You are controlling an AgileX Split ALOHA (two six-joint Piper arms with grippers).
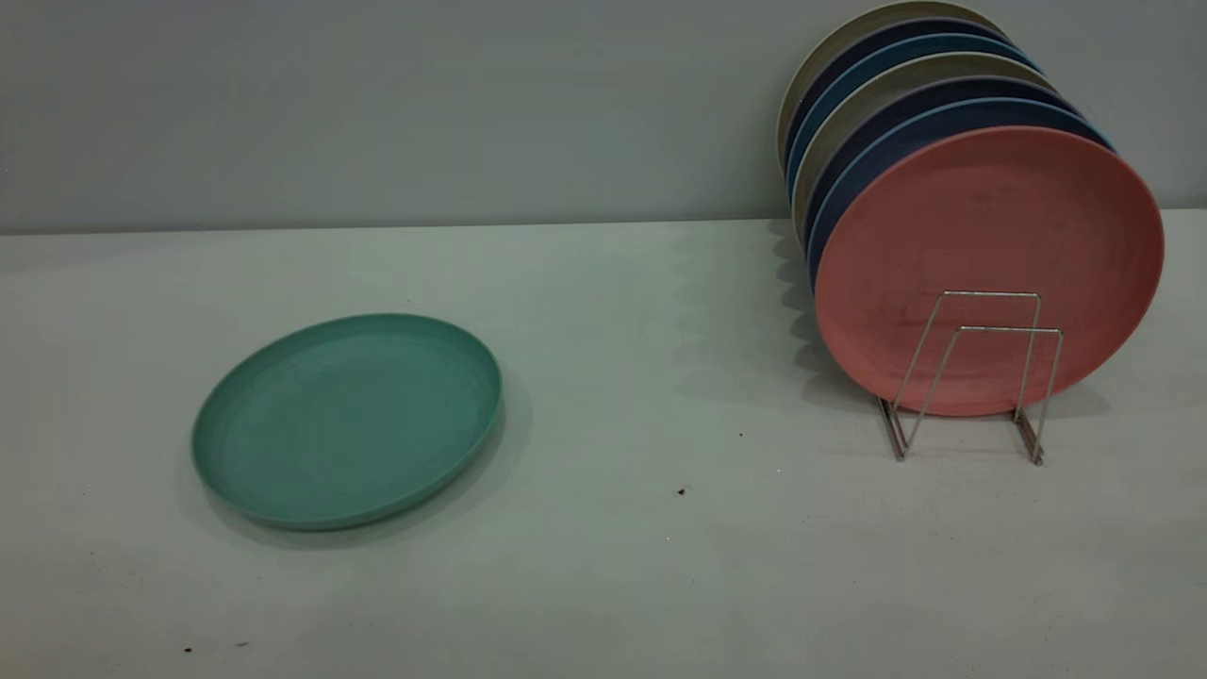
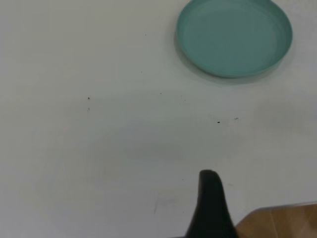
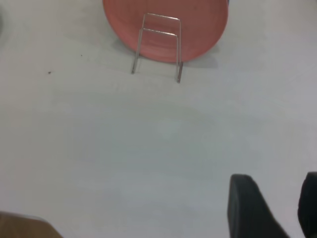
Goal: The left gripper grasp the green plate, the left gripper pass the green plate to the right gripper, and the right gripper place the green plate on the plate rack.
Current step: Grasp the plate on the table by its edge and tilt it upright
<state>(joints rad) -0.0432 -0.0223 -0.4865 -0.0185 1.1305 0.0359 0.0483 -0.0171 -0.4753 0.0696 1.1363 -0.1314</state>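
The green plate (image 1: 349, 420) lies flat on the white table at the left, and shows far off in the left wrist view (image 2: 234, 35). My left gripper (image 2: 267, 198) hovers near the table's edge, well apart from the plate; only one finger (image 2: 210, 198) shows, with nothing beside it. The plate rack (image 1: 971, 377) stands at the right, its two front wire loops bare; it also shows in the right wrist view (image 3: 157, 44). My right gripper (image 3: 277, 198) is open and empty, well short of the rack. Neither arm shows in the exterior view.
A salmon-pink plate (image 1: 981, 236) stands upright in the rack behind the front loops, also in the right wrist view (image 3: 198, 29). Several blue and beige plates (image 1: 905, 104) stand behind it. A grey wall backs the table. Wooden floor (image 2: 287, 223) shows past the table's edge.
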